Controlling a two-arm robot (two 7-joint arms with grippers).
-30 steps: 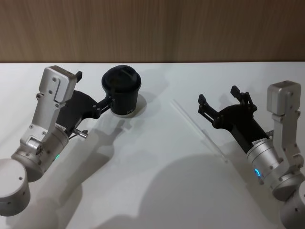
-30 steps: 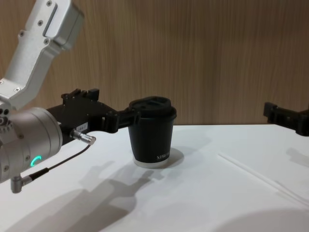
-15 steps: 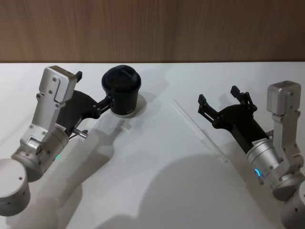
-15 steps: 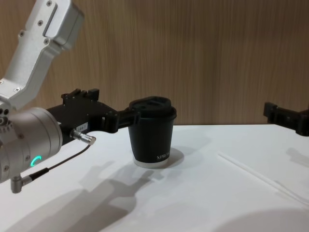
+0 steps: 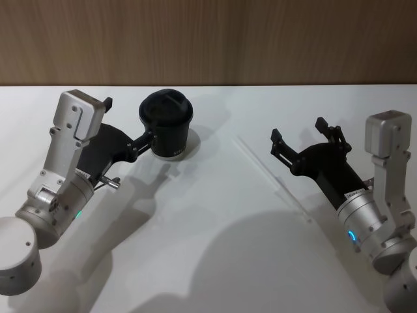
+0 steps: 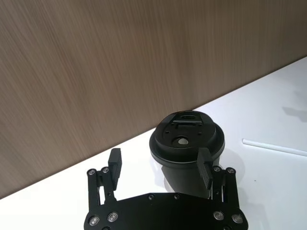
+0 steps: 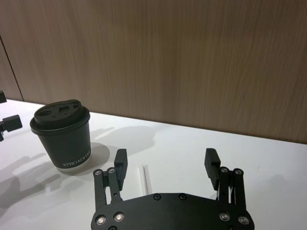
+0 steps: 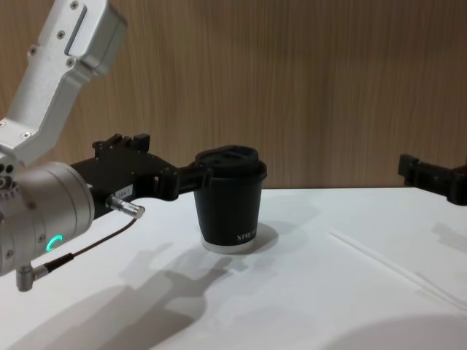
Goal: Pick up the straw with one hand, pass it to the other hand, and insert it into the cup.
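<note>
White tabletop (image 5: 215,261) before a wood-panelled wall (image 5: 208,39). Straw (image 5: 281,187) lies flat on it, right of the cup (image 5: 167,124), untouched. Right gripper (image 5: 298,129), blue-lit, hangs just beside the straw's middle with fingers spread wide, holding nothing. Left gripper (image 5: 129,119), teal-lit, is likewise spread and empty, one finger at the lidded cup's side; contact cannot be confirmed. Assessment: no step complete. Pickup, handover and insertion through the lid all remain.
</note>
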